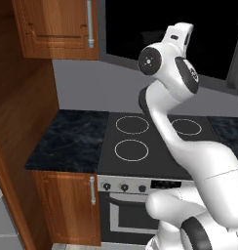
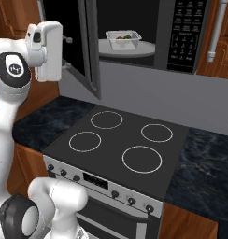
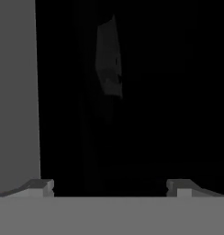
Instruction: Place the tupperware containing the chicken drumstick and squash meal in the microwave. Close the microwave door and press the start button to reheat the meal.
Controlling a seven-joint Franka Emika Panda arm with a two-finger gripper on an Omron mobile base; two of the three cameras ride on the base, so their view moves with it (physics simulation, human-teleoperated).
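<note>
Gripper stood with its jaws wide apart and empty, facing the black glass of the microwave door — which hung open. We found the tupperware inside the microwave, on its turntable plate.

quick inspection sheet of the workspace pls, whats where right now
surface: black cooktop with four rings, dark counter beside it
job's things: tupperware on the turntable inside the microwave, food in it; microwave door swung open
clutter: nothing seen
grippers: gripper open, empty, facing the dark door panel
cables: nothing seen
surroundings: wooden cabinets, oven with knobs below
</note>
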